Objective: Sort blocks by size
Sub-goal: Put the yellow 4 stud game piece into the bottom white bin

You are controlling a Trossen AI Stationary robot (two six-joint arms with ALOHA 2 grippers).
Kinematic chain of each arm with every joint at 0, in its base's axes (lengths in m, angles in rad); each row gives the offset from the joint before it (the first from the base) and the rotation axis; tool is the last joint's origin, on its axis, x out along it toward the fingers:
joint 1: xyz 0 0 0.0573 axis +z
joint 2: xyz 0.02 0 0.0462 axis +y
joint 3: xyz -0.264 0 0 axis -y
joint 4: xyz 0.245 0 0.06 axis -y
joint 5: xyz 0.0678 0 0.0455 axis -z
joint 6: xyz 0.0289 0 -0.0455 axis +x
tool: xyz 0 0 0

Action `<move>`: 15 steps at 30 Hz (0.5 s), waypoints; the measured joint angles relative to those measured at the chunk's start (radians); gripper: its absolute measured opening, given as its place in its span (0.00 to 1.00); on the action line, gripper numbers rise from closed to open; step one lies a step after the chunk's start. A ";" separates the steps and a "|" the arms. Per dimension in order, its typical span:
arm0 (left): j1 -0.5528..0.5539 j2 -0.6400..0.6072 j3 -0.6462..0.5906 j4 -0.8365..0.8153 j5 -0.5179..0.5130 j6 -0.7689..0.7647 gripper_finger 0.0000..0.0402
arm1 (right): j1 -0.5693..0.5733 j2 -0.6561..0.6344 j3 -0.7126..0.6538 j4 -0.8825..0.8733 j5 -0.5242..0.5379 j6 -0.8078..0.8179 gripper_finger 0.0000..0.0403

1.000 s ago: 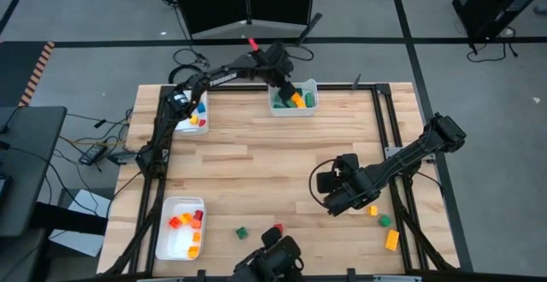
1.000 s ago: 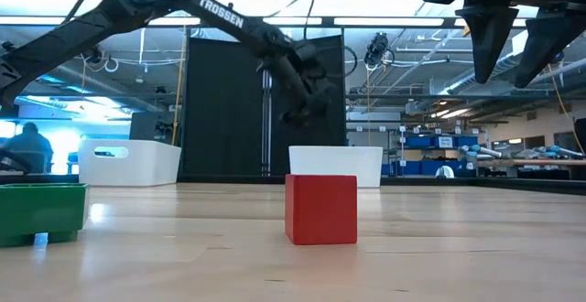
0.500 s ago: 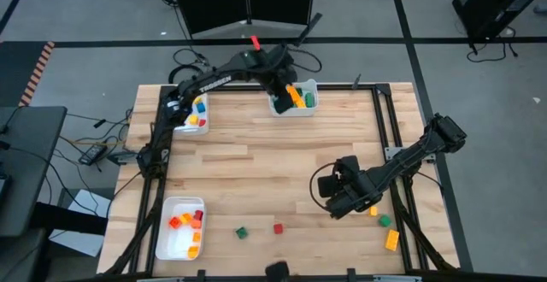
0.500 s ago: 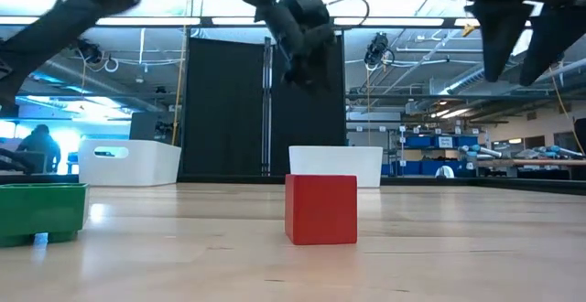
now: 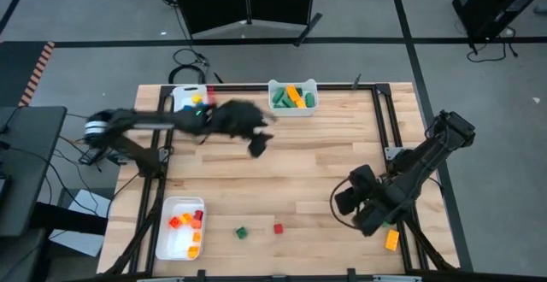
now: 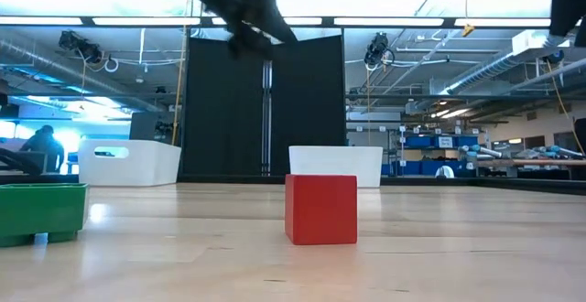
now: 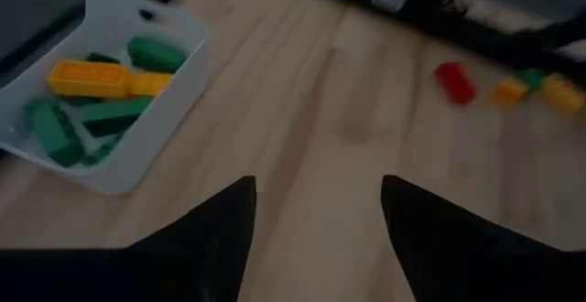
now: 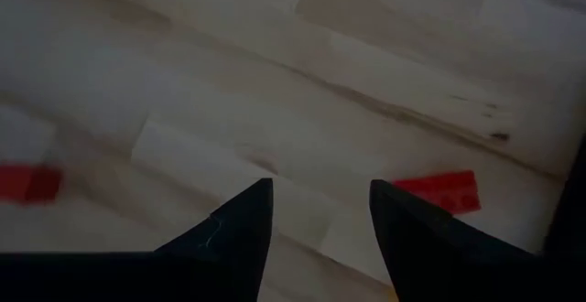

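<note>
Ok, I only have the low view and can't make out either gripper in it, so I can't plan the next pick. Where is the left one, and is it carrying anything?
Observer: The left gripper hangs over bare table in front of the far middle tray, fingers apart, with nothing between them.
Operator: And the right one?
Observer: The right gripper is open and empty too, at the table's right side, close to an orange block.
Operator: Is there any tray I can't see?
Observer: Yes, a third tray sits at the left corner nearest your camera, holding red and orange blocks.
</note>
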 joint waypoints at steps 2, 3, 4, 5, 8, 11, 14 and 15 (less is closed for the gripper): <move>-0.084 -0.096 -0.108 0.066 -0.086 -0.060 0.61 | 0.010 -0.026 0.000 -0.003 0.000 -0.054 0.48; -0.130 -0.137 -0.152 0.090 -0.141 -0.086 0.61 | 0.014 -0.039 0.000 -0.003 0.000 -0.085 0.48; -0.181 -0.175 -0.190 0.110 -0.196 -0.107 0.61 | 0.017 -0.051 0.000 -0.004 0.000 -0.120 0.49; -0.238 -0.212 -0.223 0.127 -0.250 -0.123 0.61 | 0.019 -0.063 -0.001 -0.004 0.000 -0.158 0.49; -0.410 -0.290 -0.277 0.136 -0.412 -0.174 0.61 | 0.019 -0.118 -0.051 0.020 -0.052 -0.256 0.49; -0.557 -0.306 -0.289 0.138 -0.534 -0.221 0.61 | 0.007 -0.183 -0.152 0.097 -0.207 -0.302 0.49; -0.664 -0.305 -0.291 0.140 -0.563 -0.252 0.61 | 0.005 -0.225 -0.221 0.156 -0.247 -0.295 0.49; -0.692 -0.303 -0.291 0.150 -0.562 -0.264 0.61 | 0.007 -0.233 -0.233 0.171 -0.249 -0.282 0.49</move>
